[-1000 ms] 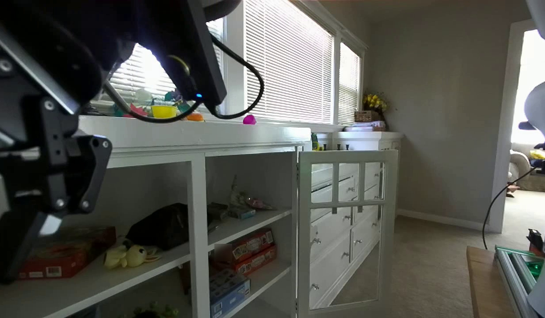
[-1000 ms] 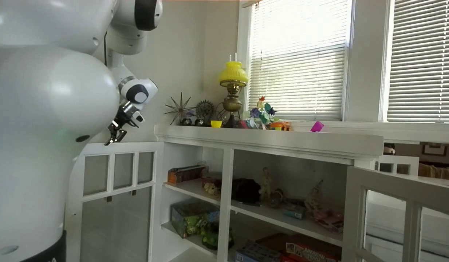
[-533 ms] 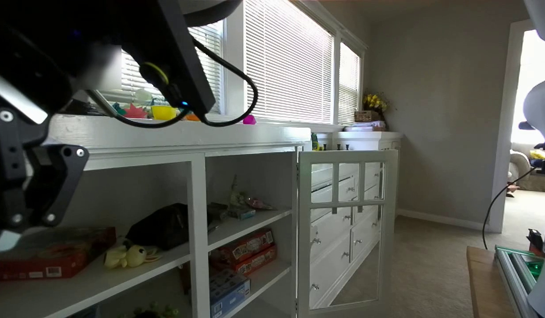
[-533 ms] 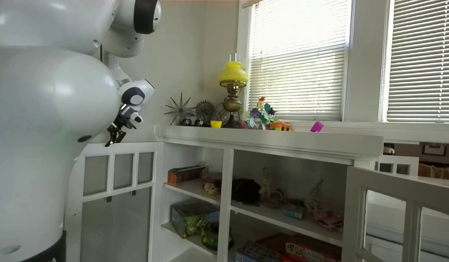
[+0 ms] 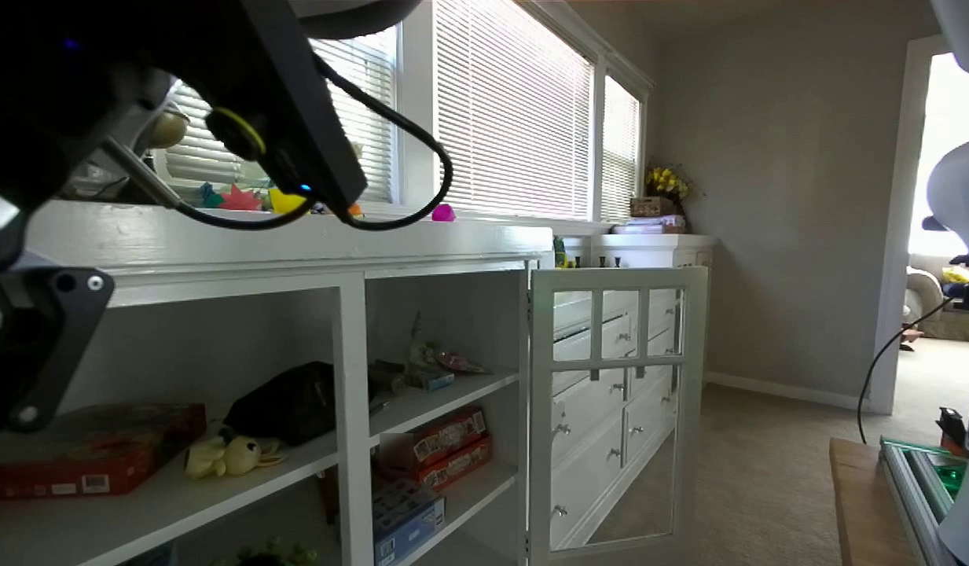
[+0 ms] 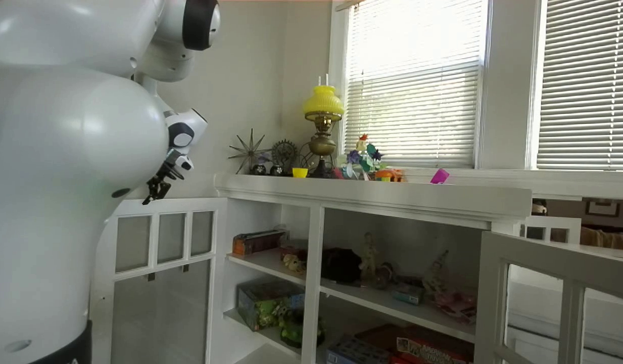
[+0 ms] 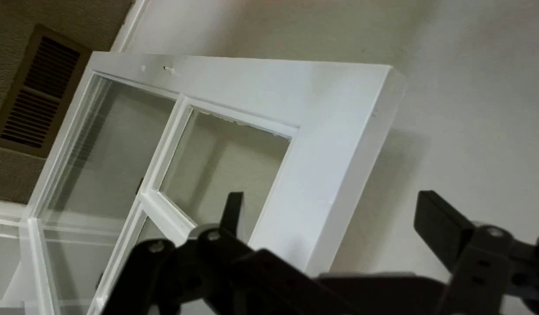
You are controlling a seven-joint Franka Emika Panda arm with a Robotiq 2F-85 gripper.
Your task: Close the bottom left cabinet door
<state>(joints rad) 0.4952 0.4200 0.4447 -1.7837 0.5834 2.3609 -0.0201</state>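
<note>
My gripper [image 7: 332, 210] wide; top edge of bottom left cabinet door [image 7: 166, 144] between fingers in wrist view (contact, I can't tell). Door stands open.

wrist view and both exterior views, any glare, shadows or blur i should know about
In both exterior views, daylight washes out parts of the window blinds; in an exterior view, the cabinet interior is dim toward the back; in the wrist view, the end effector is nearly black with slightly soft edges, and a faint shadow lies on the wall beside the cabinet door.
</note>
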